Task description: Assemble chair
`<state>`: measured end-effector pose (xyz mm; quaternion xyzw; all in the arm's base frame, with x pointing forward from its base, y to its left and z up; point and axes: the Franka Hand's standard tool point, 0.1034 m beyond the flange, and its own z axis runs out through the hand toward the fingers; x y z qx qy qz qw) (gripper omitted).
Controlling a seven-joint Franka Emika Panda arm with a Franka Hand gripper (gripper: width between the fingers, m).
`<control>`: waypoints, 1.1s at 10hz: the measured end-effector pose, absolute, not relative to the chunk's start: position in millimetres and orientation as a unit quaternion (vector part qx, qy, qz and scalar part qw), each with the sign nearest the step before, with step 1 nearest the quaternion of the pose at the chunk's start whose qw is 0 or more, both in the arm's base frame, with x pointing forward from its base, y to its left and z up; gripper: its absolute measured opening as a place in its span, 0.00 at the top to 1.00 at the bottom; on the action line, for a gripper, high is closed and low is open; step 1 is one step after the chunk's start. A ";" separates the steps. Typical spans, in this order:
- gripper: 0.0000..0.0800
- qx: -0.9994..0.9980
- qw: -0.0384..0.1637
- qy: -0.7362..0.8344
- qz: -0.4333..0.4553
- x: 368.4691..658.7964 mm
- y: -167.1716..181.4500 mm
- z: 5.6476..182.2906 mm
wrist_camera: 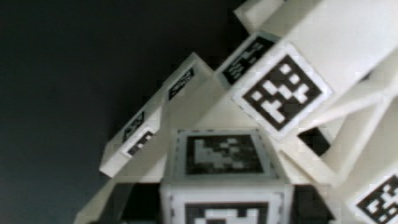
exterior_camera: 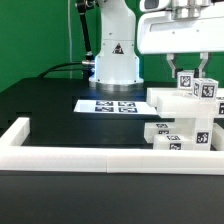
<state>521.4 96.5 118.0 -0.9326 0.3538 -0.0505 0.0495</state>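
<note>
Jaws (exterior_camera: 188, 66) are pinched shut on a small tagged block (exterior_camera: 203, 88) atop the chair (exterior_camera: 183, 122), sitting on the black counter (exterior_camera: 60, 105) beside the border rail (exterior_camera: 80, 155). Looks mostly stacked together; seating this piece seems like what's left.

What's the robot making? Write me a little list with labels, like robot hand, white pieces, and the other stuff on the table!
robot hand: gripper shut on the top of the chair pieces
chair pieces: white blocks with black-and-white tags, stacked into one chunky pile at the exterior view's right
marker board: flat white sheet lying on the table, behind the pile
border rail: long low white bar in front
table: black top
</note>
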 end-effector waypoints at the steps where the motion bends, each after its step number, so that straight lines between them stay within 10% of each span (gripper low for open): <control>1: 0.64 -0.924 0.051 0.377 -0.049 521.4 96.5 118.0; 6: 0.64 -0.862 0.065 0.501 -0.039 521.5 96.6 118.1; 11: 0.21 -0.919 0.053 0.387 -0.043 521.7 100.6 119.2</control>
